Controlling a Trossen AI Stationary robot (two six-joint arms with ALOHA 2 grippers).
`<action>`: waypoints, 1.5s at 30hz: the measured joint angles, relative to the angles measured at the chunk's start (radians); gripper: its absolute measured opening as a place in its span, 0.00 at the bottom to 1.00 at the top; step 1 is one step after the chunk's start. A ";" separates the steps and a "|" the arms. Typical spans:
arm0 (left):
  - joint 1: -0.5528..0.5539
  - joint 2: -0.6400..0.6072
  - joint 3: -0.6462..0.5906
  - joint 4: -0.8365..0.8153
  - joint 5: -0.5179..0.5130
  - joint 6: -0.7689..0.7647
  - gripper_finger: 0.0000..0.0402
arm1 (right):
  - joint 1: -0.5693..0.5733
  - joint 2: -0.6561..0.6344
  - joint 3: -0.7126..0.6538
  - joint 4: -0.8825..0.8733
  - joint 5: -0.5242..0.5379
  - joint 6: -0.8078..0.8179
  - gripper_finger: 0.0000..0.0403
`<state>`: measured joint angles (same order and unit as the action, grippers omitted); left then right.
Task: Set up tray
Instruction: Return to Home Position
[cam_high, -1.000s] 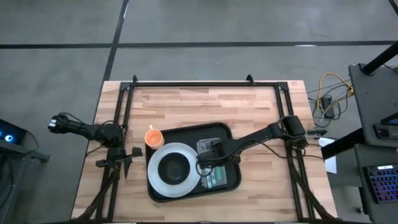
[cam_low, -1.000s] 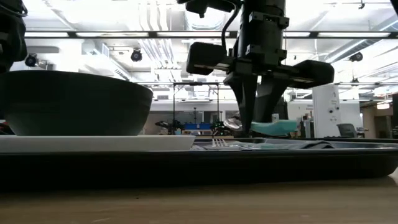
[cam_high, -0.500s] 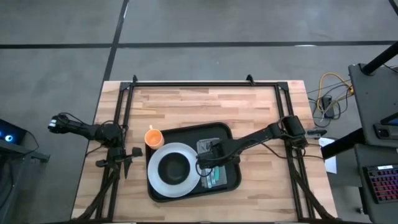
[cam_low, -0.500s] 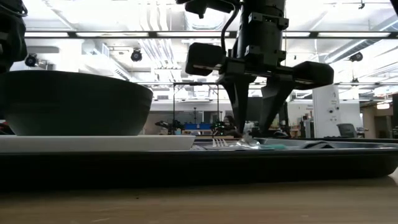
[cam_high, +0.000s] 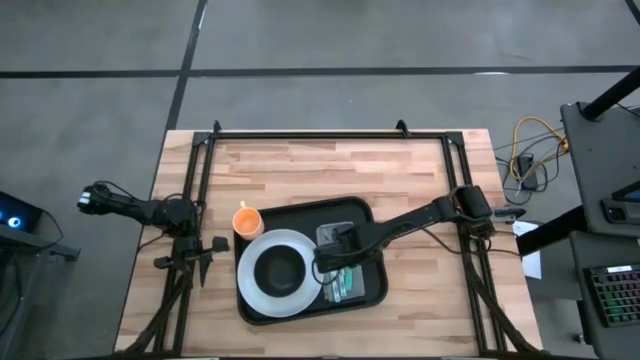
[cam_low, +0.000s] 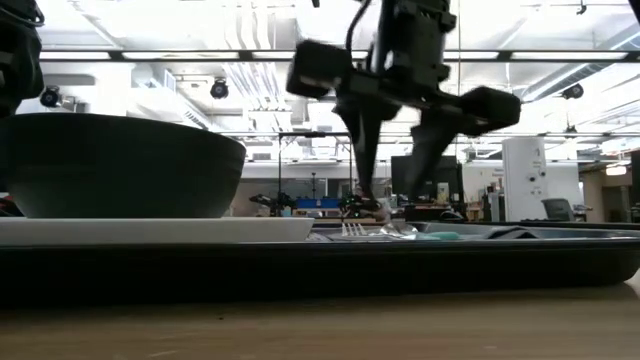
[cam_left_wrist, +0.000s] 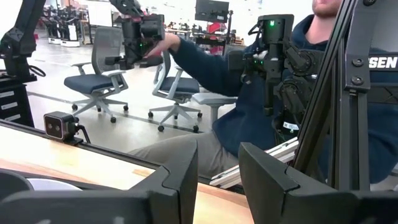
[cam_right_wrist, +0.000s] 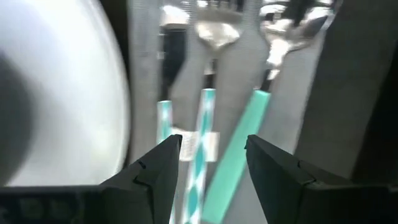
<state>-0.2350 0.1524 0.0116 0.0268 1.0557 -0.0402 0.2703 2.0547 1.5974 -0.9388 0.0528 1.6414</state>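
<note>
The black tray (cam_high: 300, 207) lies on the wooden table. On it, a black bowl (cam_high: 280, 270) sits on a white plate (cam_high: 262, 245), and a grey napkin (cam_high: 357, 292) lies to the right of the plate. A knife (cam_right_wrist: 169, 74), a striped-handled fork (cam_right_wrist: 203, 118) and a teal-handled spoon (cam_right_wrist: 247, 140) lie side by side on the napkin. My right gripper (cam_right_wrist: 211, 155) hangs open just above them, pointing down, touching nothing. My left gripper (cam_high: 205, 258) waits open at the table's left edge.
An orange cup (cam_high: 247, 221) stands in the tray's far left corner. A black frame (cam_high: 330, 134) runs along the table's far edge and sides. Bare wood lies between the tray and the far edge. A person sits beyond the table in the left wrist view.
My right gripper has opened and let go of the teal-handled spoon. The spoon was held a little above the napkin and now lies flat on it beside the fork. The gripper has stayed over the cutlery.
</note>
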 joint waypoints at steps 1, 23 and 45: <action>0.000 0.000 0.000 0.000 0.000 0.000 0.24 | 0.000 -0.001 0.009 0.005 0.000 0.000 0.43; 0.000 0.000 0.000 0.000 0.000 0.000 0.24 | -0.001 -0.006 0.197 0.119 0.176 -0.993 0.43; 0.000 0.000 0.000 0.000 0.000 0.000 0.24 | -0.002 -0.004 0.150 0.325 0.238 -1.570 0.40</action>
<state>-0.2350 0.1520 0.0116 0.0269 1.0559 -0.0399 0.2684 2.0506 1.7470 -0.6138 0.2909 0.0718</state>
